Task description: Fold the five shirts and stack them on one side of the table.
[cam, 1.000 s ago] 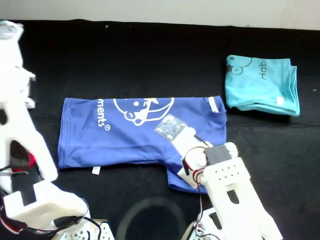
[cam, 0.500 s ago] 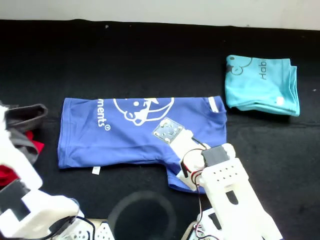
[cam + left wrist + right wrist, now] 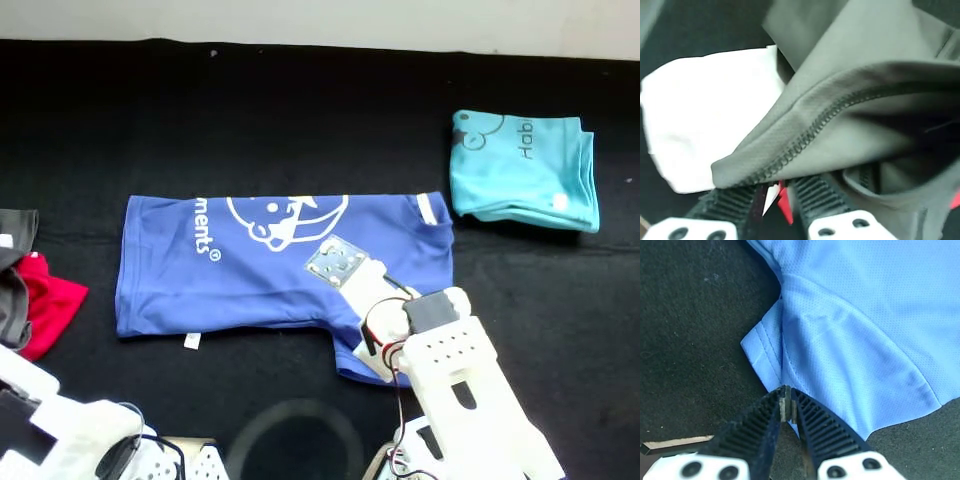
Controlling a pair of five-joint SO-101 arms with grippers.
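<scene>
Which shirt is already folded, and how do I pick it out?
On the black table, look to the far right corner in the high view. The teal shirt lies there, folded into a compact rectangle. The blue shirt beside it is only folded in half; the red shirt and grey shirt at the left edge lie bunched.

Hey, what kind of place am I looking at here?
Probably a robot test bench in a lab or workshop, not a home. A white robot arm stands at a table draped in black cloth, with a blue shirt folded in half and a teal shirt folded, against a plain wall.
</scene>
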